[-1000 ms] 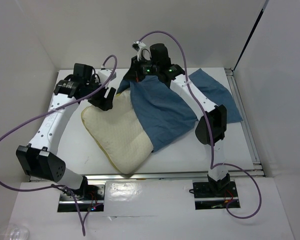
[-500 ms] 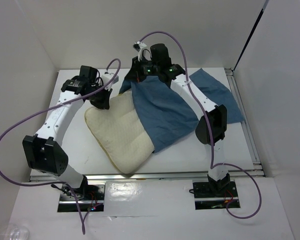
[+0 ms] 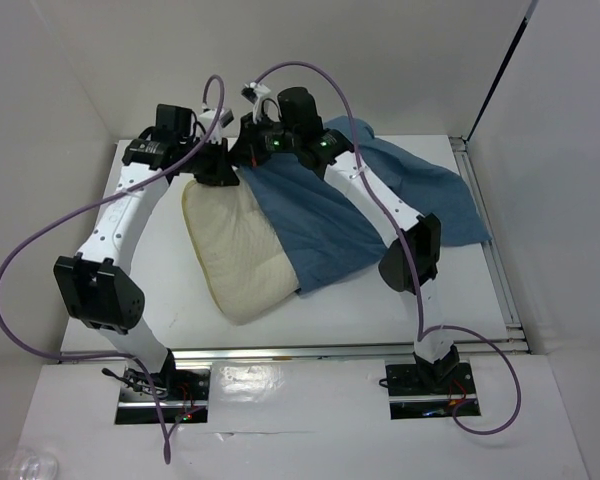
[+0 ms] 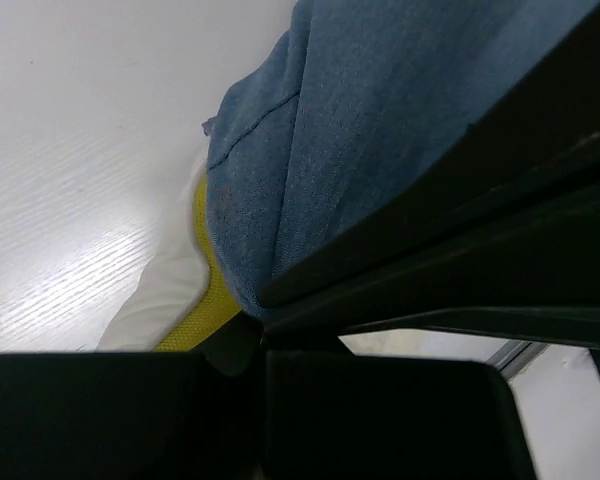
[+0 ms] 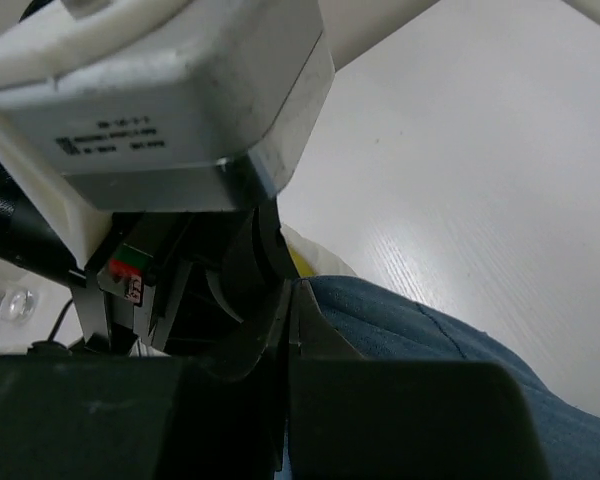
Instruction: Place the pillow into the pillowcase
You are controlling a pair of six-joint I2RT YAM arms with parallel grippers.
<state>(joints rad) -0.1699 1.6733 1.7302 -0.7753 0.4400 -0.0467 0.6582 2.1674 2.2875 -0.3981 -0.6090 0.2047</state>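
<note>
Top external view: left gripper [image 3: 222, 174] pinched on the far corner of the pillow [image 3: 230, 252], right gripper [image 3: 250, 158] clamped on the pillowcase [image 3: 320, 215] hem draped over it, so I'd lift the hem and feed the corner underneath.

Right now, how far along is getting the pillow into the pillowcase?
Done: the pillowcase is draped over the far right side of the pillow; whether that corner sits inside the opening is unclear. In hand: the right end effector is shut on the pillowcase's edge, and the left end effector is shut beside it at the pillow's far corner. To do: most of the pillow lies bare.
</note>
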